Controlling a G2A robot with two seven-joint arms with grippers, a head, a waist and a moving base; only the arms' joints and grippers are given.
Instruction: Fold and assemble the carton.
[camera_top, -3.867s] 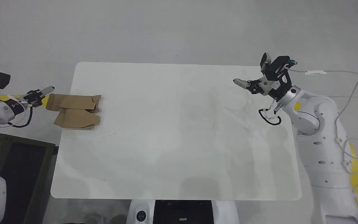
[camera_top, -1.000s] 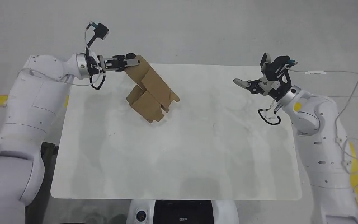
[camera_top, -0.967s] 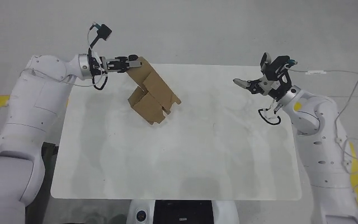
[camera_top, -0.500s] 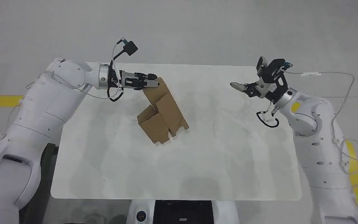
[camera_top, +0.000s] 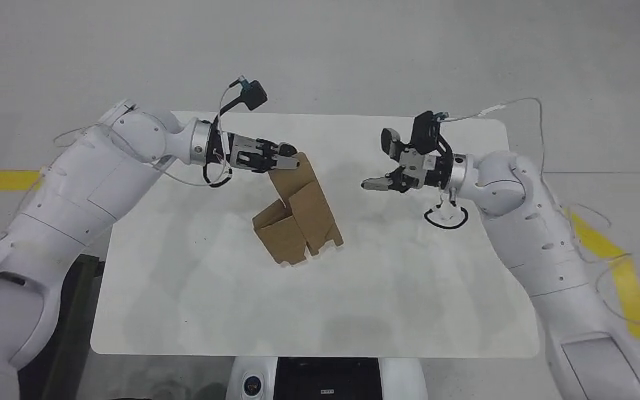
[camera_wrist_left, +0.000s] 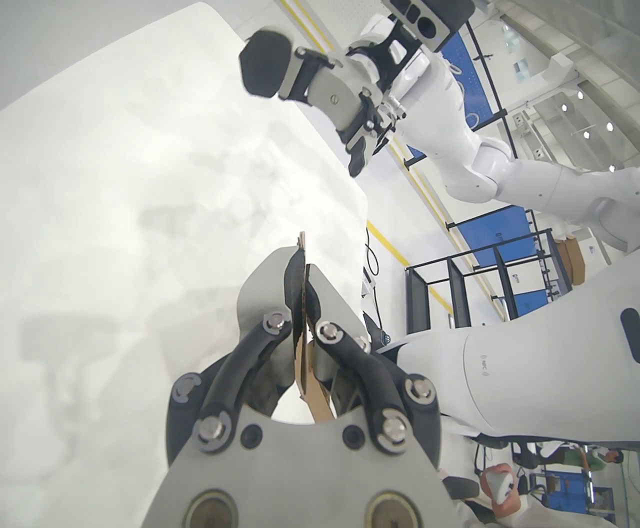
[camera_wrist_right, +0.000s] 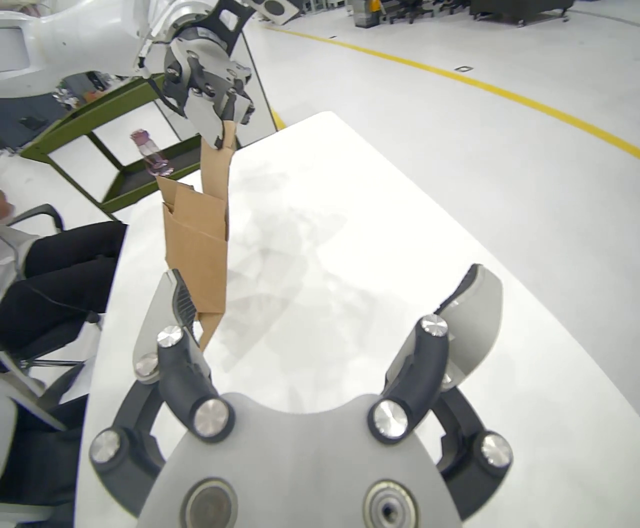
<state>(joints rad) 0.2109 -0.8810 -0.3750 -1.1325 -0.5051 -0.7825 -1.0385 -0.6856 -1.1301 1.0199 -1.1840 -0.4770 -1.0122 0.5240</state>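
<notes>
A flat brown carton (camera_top: 298, 215) hangs over the middle of the white table (camera_top: 420, 290), its lower flaps near or on the tabletop. My left gripper (camera_top: 292, 159) is shut on the carton's upper edge; in the left wrist view the cardboard edge (camera_wrist_left: 302, 295) is pinched between the pads. In the right wrist view the carton (camera_wrist_right: 200, 250) hangs from the left gripper (camera_wrist_right: 220, 131). My right gripper (camera_top: 381, 160) is open with nothing in it, a little to the right of the carton, its fingers (camera_wrist_right: 175, 295) spread wide.
A green cart (camera_wrist_right: 115, 145) stands beyond the table's left edge, with a small clear bottle (camera_wrist_right: 150, 156) on its shelf. A seated person's legs (camera_wrist_right: 55, 280) are by that side. Bare tabletop lies in front of and right of the carton.
The left arm carried the carton from the table's left edge to the middle. In the last half second the right arm swung left toward the carton.
</notes>
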